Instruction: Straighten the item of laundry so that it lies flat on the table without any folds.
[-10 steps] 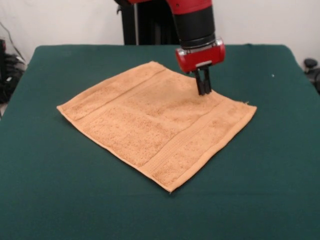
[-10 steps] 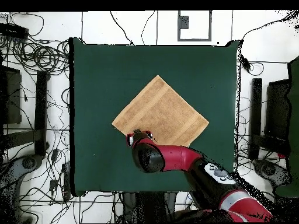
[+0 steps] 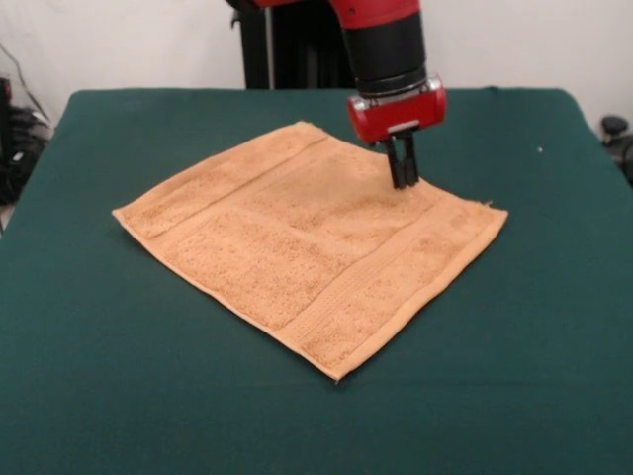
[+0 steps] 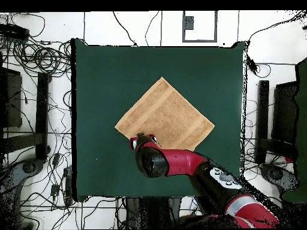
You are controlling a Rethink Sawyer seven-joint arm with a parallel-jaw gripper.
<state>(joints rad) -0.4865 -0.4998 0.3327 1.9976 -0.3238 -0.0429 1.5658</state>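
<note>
Front view shows the green table (image 3: 109,396) with the tan towel (image 3: 297,257) spread flat near its middle, one corner toward the camera, woven bands along two opposite edges; no writing is legible anywhere. Only the overhead view shows cables on the floor around the table. The gripper (image 3: 403,178) stands over the towel's far right part, fingers close together, tips just above the cloth
</note>
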